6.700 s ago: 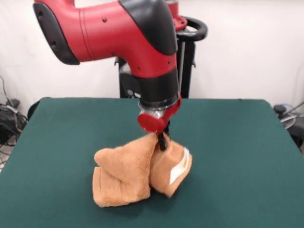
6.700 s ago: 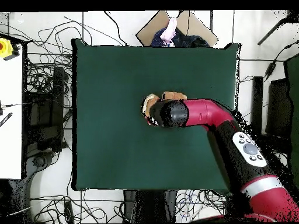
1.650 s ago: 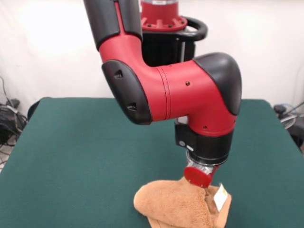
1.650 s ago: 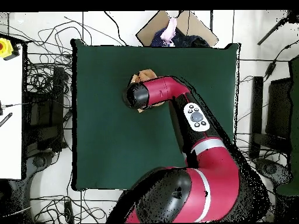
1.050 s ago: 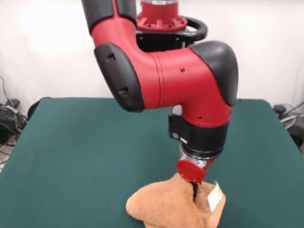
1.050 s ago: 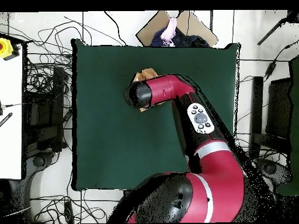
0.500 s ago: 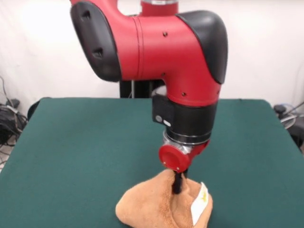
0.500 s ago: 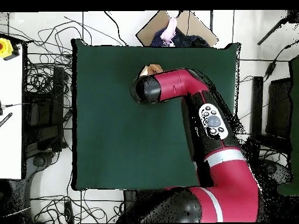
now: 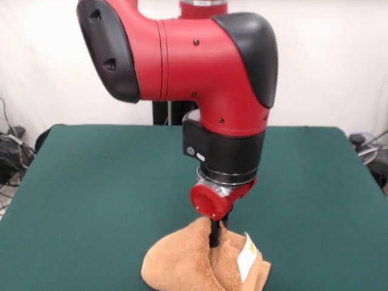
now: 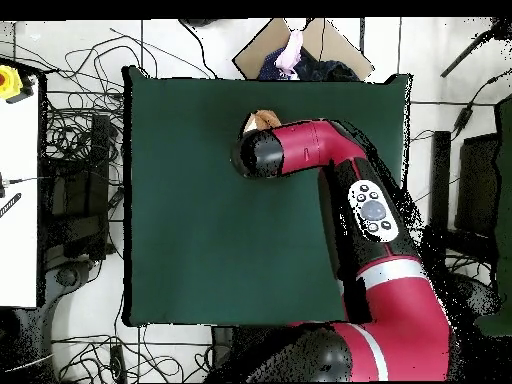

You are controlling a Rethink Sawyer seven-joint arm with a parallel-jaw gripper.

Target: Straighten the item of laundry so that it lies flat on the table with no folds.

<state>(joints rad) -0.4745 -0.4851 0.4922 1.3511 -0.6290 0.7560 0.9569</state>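
One bunched towel [image 9: 200, 264], still a folded mound near the front-view edge of the green table [image 9: 91, 182], has slid slightly leftward with the gripper [image 9: 214, 237] since half a second ago, pinched at its peak, while cables [image 9: 9, 151] and white wall frame the scene.

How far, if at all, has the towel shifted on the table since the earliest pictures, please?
Yes. The towel, pinched by the gripper, has moved from the middle of the table toward the edge farthest from the robot's pedestal.
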